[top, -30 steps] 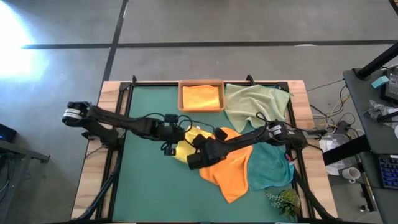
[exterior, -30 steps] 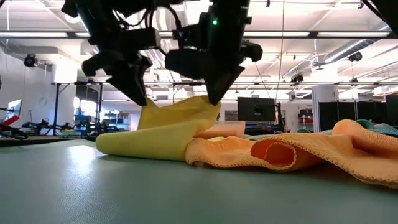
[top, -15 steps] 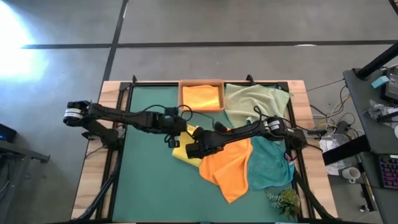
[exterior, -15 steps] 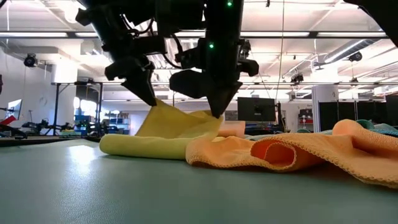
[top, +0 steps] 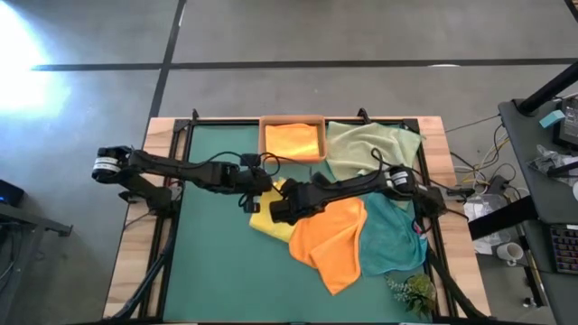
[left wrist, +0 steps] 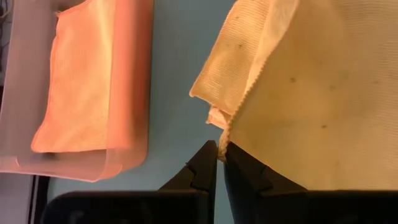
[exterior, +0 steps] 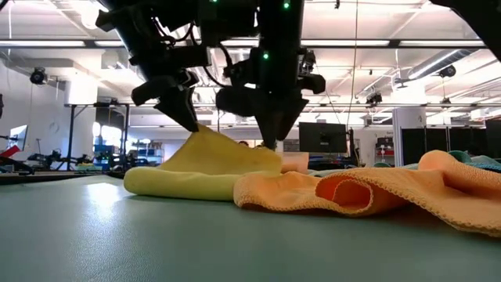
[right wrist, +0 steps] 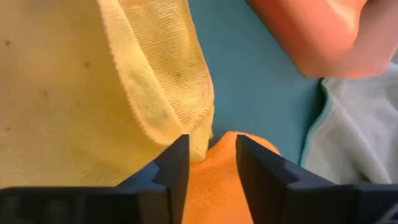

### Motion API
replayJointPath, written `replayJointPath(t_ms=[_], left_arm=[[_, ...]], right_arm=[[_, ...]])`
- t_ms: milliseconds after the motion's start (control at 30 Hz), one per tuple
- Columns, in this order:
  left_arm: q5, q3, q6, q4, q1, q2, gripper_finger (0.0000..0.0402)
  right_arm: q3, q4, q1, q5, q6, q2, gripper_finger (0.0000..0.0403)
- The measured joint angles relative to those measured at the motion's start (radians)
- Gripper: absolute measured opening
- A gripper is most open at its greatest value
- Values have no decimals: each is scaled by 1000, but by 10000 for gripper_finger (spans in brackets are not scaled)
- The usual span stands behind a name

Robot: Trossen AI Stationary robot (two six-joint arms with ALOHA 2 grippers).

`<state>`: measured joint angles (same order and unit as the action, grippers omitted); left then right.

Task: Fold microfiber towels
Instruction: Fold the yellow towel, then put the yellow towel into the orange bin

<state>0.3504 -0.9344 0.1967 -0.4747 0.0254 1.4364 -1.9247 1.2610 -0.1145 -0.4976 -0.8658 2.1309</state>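
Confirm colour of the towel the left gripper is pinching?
Yellow. The left gripper is shut on the yellow towel's edge, clearest in the left wrist view.

towel [top: 293,140] in tray [top: 264,140], plant [top: 411,291] at table corner

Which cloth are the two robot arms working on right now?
Look at the middle of the dark green table mat, just below the small plastic tray. The yellow towel lies there, folded over, beside a larger orange towel. It is the only yellow cloth, pinched by the left gripper.
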Motion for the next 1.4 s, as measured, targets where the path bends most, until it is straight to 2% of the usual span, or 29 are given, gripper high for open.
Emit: replayJointPath(t_ms=[300,467,767,900,1167,1400], left_arm=[[0,0,-7,14,0,-1,13],[-24,0,1,32,0,-1,13],[-18,0,17,52,0,-1,15],[-18,-1,-7,49,2,-1,38],[27,-6,-12,95,2,-1,121],[12,-37,-177,-55,-3,-70,134]], right_arm=[[0,33,7,-26,72,-90,157],[0,58,7,-30,117,-140,154],[10,138,7,-115,119,-245,139],[11,160,11,-143,121,-295,141],[14,167,25,-185,221,-352,137],[19,175,68,-167,346,-357,137]])
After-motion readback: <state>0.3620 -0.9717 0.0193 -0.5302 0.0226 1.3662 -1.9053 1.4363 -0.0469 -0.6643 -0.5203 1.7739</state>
